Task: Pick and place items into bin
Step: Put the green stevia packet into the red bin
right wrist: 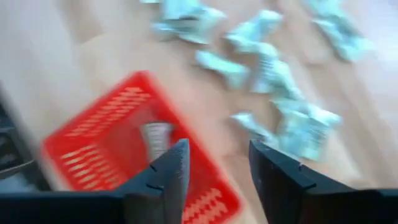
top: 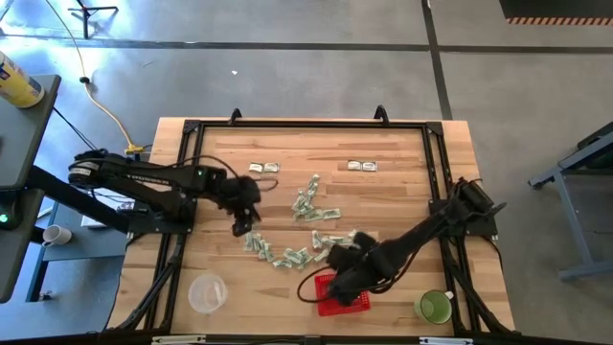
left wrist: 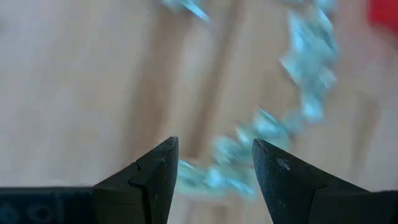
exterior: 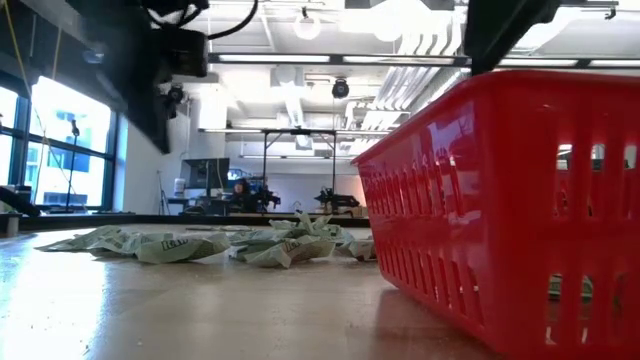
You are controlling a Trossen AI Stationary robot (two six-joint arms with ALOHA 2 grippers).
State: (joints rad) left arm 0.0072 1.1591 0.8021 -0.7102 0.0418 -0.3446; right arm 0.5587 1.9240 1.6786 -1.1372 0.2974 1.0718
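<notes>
My right end effector hangs over the red basket, fingers parted and empty; a pale piece shows inside it. My left end effector, open and empty, hovers above the wrapped pieces scattered mid-counter. They look light, crinkly and slippery; I'd pinch one across its middle.

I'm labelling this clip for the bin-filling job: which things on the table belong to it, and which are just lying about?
Part of the job:
- green-and-white wrapped pieces, scattered across the table
- red mesh basket, near the front edge
- right hand, open over the basket
- left hand, open above the pieces

Just lying about:
- clear round container
- green cup
</notes>
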